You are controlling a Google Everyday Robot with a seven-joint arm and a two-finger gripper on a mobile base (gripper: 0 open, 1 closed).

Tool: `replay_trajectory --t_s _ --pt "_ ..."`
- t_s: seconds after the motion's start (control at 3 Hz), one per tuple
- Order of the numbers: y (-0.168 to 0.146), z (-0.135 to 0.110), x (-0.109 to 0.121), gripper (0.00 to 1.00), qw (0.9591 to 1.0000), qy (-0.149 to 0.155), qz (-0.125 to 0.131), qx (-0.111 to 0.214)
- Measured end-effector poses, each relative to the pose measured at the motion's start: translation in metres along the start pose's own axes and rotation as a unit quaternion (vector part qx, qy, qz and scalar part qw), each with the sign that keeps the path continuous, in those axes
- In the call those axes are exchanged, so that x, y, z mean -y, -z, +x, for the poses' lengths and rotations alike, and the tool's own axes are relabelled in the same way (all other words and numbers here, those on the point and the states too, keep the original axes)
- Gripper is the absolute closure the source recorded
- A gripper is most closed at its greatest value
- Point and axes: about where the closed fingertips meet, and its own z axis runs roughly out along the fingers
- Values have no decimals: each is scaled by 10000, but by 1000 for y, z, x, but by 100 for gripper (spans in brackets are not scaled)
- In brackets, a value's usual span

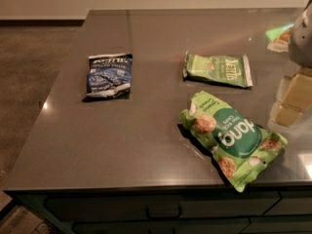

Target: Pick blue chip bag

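The blue chip bag (109, 75) is a small crinkled dark navy bag with white lettering and a black top band. It lies flat on the left part of the grey counter (122, 145). My gripper (295, 99) shows at the right edge of the view as a grey body with pale yellow parts below it. It is far to the right of the blue bag and holds nothing that I can see.
A small light-green bag (218, 69) lies at centre right. A larger bright-green rice-chip bag (230, 139) lies near the counter's front edge. Another packet (278, 37) is partly hidden behind the gripper. The counter's left edge drops to a brown floor (34, 82).
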Motion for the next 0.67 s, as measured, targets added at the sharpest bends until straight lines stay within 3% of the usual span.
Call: replay_trajectory --t_s 0.33,0.67 --pt "0 -14 9 0 10000 11 -6 58" --pt "-8 -43 30 0 9999 -57 -49 119"
